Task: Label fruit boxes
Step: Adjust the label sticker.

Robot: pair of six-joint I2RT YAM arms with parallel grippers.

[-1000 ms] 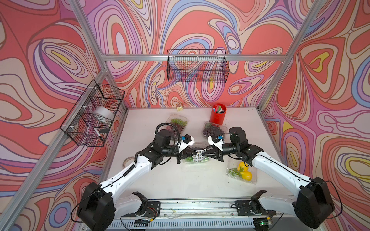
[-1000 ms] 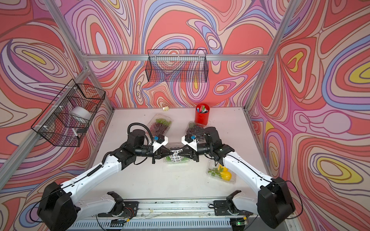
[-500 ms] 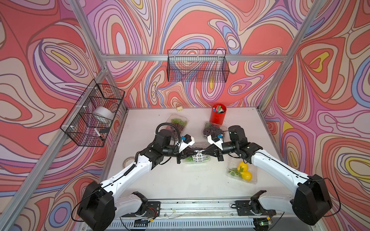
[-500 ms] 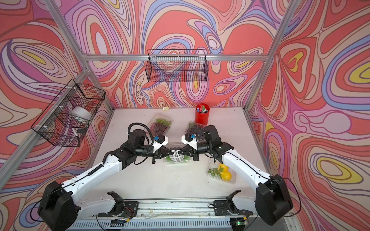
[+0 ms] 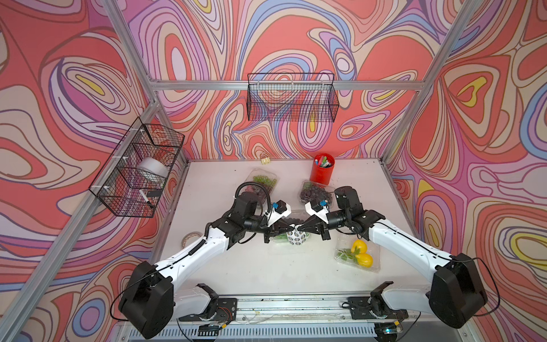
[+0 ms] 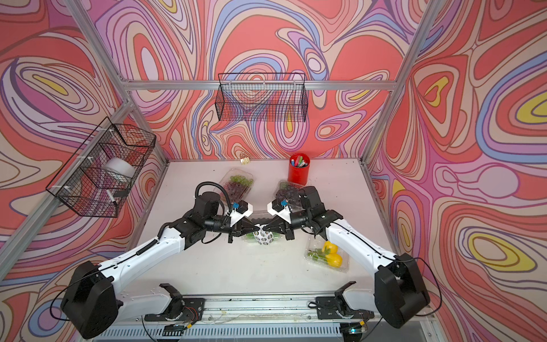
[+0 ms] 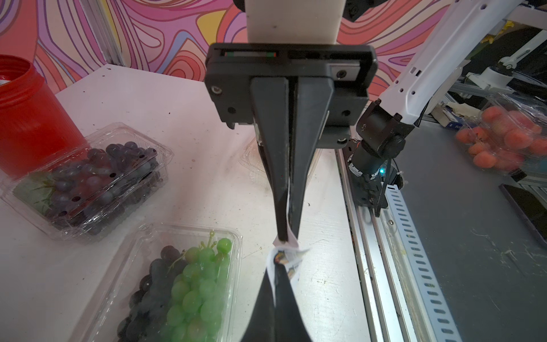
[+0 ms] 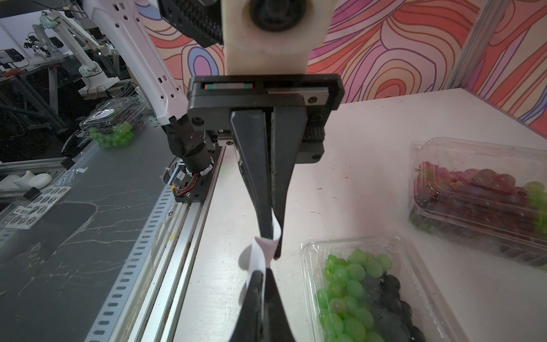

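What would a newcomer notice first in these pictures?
The left gripper and the right gripper meet tip to tip at the centre, both pinching a white sticker sheet above a box of green and dark grapes. Swirling red and purple walls surround them, and a clear box of yellow lemons lies beside the right arm.

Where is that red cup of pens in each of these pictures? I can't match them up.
Both top views: the red pen cup stands at the table's back, just behind the dark-grape box.
Left wrist view: the cup, partly cut off, stands right behind that same box.
Right wrist view: not in it.
Shared landmark: the white sticker sheet, visible in all four.
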